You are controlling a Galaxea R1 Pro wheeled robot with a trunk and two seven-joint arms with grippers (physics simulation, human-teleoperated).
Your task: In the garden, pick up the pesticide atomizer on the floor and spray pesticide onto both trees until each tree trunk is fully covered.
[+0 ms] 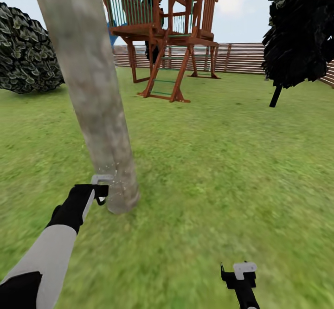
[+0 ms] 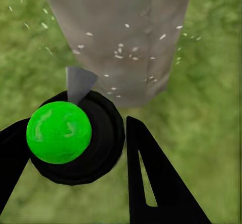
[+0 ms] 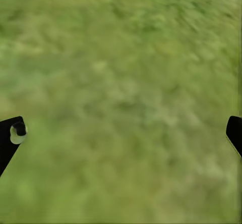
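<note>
A thick mottled grey-tan tree trunk point(image 1: 93, 95) rises from the grass at the left, leaning slightly in the head view. My left gripper point(image 1: 95, 193) is at its base, shut on the pesticide atomizer point(image 1: 101, 179). In the left wrist view the atomizer point(image 2: 59, 132) shows a bright green cap on a black round body between my fingers point(image 2: 146, 168), and its grey nozzle points at the trunk point(image 2: 121, 32). White specks dot the bark near the nozzle. My right gripper point(image 1: 239, 276) hangs open over bare grass point(image 3: 123, 82), nothing between its fingers.
A red-brown wooden play tower point(image 1: 162, 30) stands behind the trunk, in front of a slatted fence point(image 1: 241, 58). A dark leafy bush point(image 1: 25, 51) sits at the far left, and a dark broad leafy tree point(image 1: 299, 35) at the right. Open lawn point(image 1: 222, 160) spreads to the right.
</note>
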